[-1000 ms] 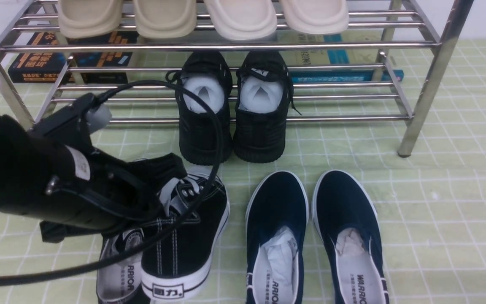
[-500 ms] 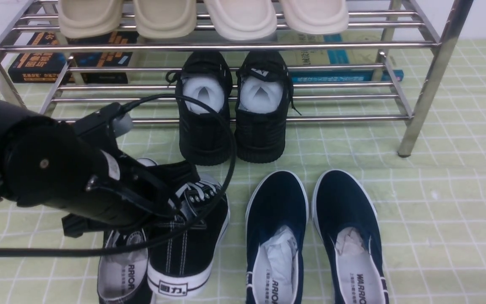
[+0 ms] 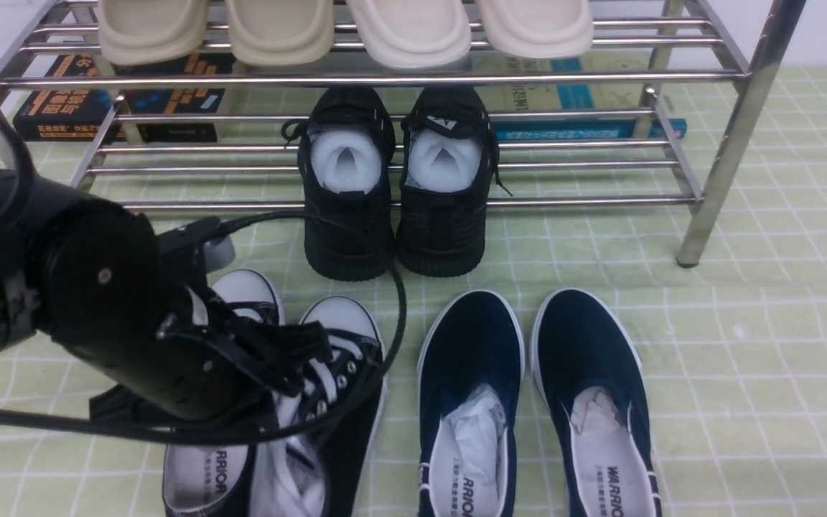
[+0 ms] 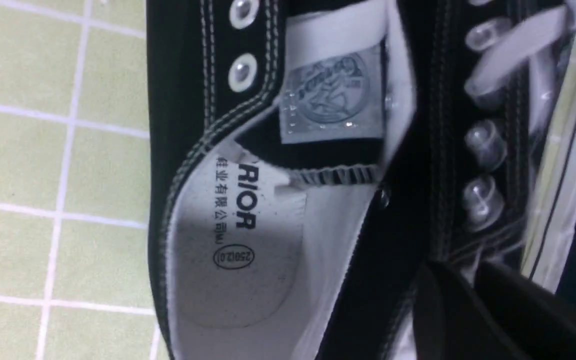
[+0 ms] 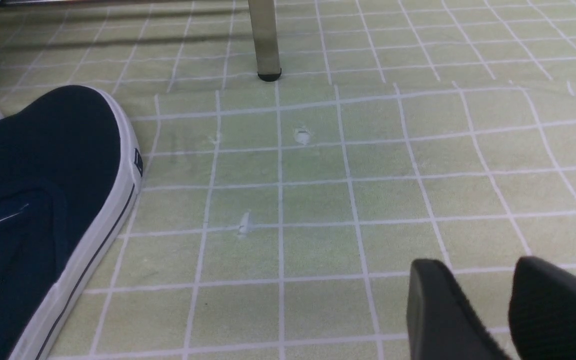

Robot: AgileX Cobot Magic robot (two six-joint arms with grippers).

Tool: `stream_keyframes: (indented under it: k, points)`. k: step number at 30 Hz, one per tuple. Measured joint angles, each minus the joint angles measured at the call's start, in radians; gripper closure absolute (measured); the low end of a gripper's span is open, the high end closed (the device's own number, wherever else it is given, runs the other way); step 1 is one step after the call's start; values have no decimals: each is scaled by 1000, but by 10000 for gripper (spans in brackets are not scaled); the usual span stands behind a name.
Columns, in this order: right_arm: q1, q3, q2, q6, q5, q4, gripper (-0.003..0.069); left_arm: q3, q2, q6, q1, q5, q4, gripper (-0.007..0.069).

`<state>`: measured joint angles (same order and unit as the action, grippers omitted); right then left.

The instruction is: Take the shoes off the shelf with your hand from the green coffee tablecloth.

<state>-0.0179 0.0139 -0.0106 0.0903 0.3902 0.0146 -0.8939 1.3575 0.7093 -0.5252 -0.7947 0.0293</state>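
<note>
Black shoes (image 3: 340,319) on cloth (image 3: 744,373) | left jaws: cannot tell | right jaws apart, wrist-view only

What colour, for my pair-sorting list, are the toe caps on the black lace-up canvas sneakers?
White. The rubber toe caps show best in the front view.

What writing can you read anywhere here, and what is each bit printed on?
"WARRIOR": insole of the right navy slip-on.
"RIOR", "有限公司", and "250(2.0)" in an oval: insole of the black canvas sneaker.
Left navy slip-on: similar insole print, cut off by the picture's edge.
Woven tongue label and book covers: too blurred to read.
</note>
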Motion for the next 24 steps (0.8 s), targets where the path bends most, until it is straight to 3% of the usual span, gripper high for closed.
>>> stream_keyframes:
  k: [4,7,12,15,18,19,21,24]
  points:
    - [0,0,0,0,0,0,418,-6,-8,-65,0,-2,54,300]
    - [0,0,0,0,0,0,418,-33,-52,-103,0,-32,64,238]
    - [0,0,0,0,0,0,418,-132,-154,-176,0,-138,2,228]
    - [0,0,0,0,0,0,418,-216,-231,-229,0,-255,-81,286]
    - [0,0,0,0,0,0,418,-269,-325,-281,0,-410,-188,435]
    - [0,0,0,0,0,0,418,-269,-330,-283,0,-414,-194,444]
    - [0,0,0,0,0,0,418,-248,-403,-318,0,-440,-236,571]
    - [0,0,0,0,0,0,418,-174,-515,-339,0,-440,-226,622]
